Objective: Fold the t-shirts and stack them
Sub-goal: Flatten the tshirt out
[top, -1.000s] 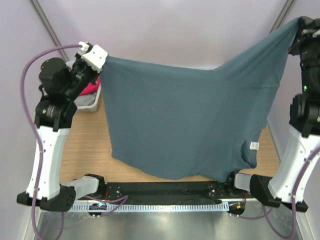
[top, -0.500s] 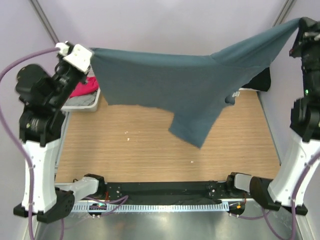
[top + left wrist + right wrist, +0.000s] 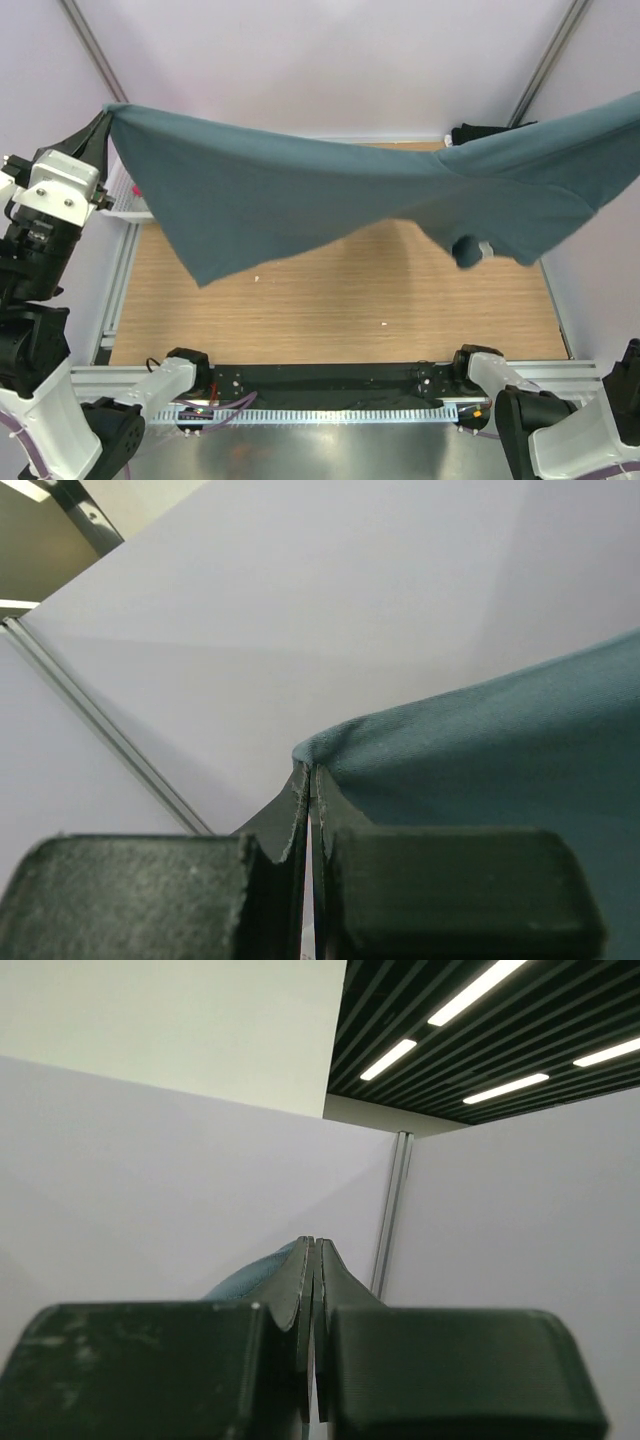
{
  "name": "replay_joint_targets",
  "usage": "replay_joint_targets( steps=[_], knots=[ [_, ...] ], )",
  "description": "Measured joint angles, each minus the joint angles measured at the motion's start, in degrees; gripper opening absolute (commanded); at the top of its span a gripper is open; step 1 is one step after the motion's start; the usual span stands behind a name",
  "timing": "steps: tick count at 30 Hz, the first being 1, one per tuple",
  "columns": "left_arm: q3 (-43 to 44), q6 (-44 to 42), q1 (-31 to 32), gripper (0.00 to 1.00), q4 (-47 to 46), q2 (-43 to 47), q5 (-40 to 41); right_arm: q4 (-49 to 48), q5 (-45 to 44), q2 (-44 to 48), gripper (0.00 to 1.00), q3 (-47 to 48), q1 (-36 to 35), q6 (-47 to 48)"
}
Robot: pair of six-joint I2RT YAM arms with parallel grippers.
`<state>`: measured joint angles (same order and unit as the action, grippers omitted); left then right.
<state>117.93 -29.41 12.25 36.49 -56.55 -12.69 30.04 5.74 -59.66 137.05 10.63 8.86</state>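
A slate blue-grey t-shirt (image 3: pixel 330 195) hangs stretched in the air above the wooden table, from the far left to the right edge of the top view. My left gripper (image 3: pixel 106 114) is shut on its left corner; in the left wrist view the cloth (image 3: pixel 500 780) bunches at the closed tips of that gripper (image 3: pixel 309 770). My right gripper (image 3: pixel 316 1244) is shut on the other end, with a strip of blue cloth (image 3: pixel 250 1278) beside its left finger; in the top view it is out of frame. A black t-shirt (image 3: pixel 482 132) lies at the table's far right.
The white mesh basket (image 3: pixel 122 206) stands at the far left edge of the table (image 3: pixel 330 290), mostly hidden by the hanging shirt, with a spot of pink cloth (image 3: pixel 135 190) showing in it. Pale walls and frame posts close off the back and sides.
Both arms have swung up and outward, pulling the blue-grey shirt taut and higher. Its loose lower part has lifted off the front of the table. The right gripper has left the top view.
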Motion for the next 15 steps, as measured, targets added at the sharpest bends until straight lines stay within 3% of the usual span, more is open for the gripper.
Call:
replay_joint_targets(
  steps=[8, 15],
  knots=[
    [-2.7, -0.4, 0.0, 0.0, 0.0, -2.0, 0.1, -1.2, -0.6, -5.0, 0.01, 3.5, 0.0, 0.6],
    [-13.9, -1.8, 0.0, 0.0, -3.2, -5.1, 1.7, -6.8, -0.1, -8.7, 0.01, -7.4, 0.0, 1.3]
  ],
)
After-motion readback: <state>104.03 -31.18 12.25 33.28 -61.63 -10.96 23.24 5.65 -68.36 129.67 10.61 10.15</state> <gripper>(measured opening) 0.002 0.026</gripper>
